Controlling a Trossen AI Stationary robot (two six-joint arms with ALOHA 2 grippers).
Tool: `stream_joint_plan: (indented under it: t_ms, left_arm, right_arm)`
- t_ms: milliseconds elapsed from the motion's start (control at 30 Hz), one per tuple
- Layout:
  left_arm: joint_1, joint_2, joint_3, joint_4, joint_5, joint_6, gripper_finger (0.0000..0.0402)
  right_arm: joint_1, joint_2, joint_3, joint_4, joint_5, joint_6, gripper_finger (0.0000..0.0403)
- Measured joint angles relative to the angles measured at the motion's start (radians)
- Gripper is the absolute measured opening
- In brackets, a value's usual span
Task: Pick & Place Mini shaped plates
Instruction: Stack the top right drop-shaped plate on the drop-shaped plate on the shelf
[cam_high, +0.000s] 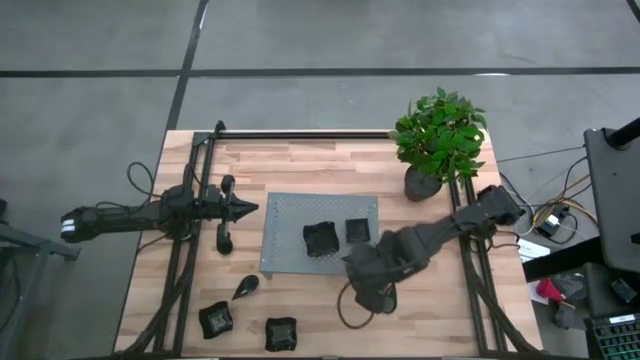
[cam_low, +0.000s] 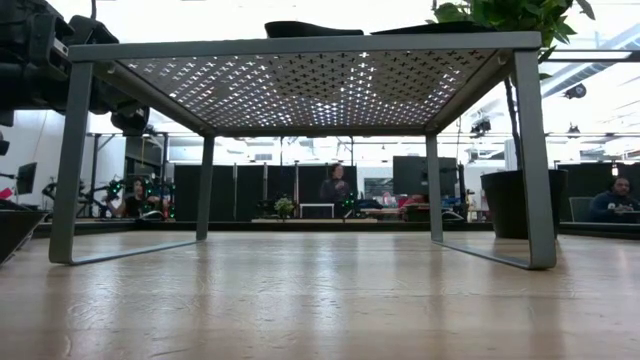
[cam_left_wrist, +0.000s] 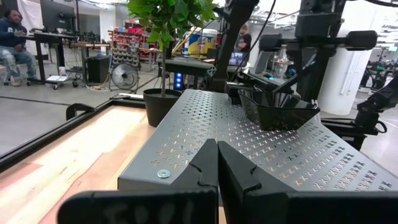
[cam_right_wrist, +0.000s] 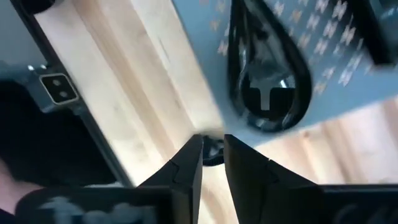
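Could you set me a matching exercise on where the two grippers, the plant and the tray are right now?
Things:
1. left gripper
2. right gripper
3. potted plant
4. grey tray

Places or states:
A. back right corner of the table
B. middle of the table, carrying plates
C. at the tray's front right corner
D. left of the tray, shut

Pairs: 1-D, 2-C, 3-A, 4-B

Even overhead light falls on the desk (cam_high: 320, 170) with soft shadows. The low view is backlit: bright ceiling glare shines through the perforated tray (cam_low: 300, 85), leaving its legs dark. The right wrist view is blurred throughout; the left wrist view's near foreground is soft.
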Motion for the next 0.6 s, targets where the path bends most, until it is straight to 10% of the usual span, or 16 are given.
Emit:
stream_joint_plan:
  t_ms: [600]
  left_arm:
    - [0.000, 0.000, 0.000, -0.008, 0.000, 0.000, 0.0000]
  right_arm:
    - [0.236, 0.077, -0.097, 0.000, 0.003, 1.063, 0.0059]
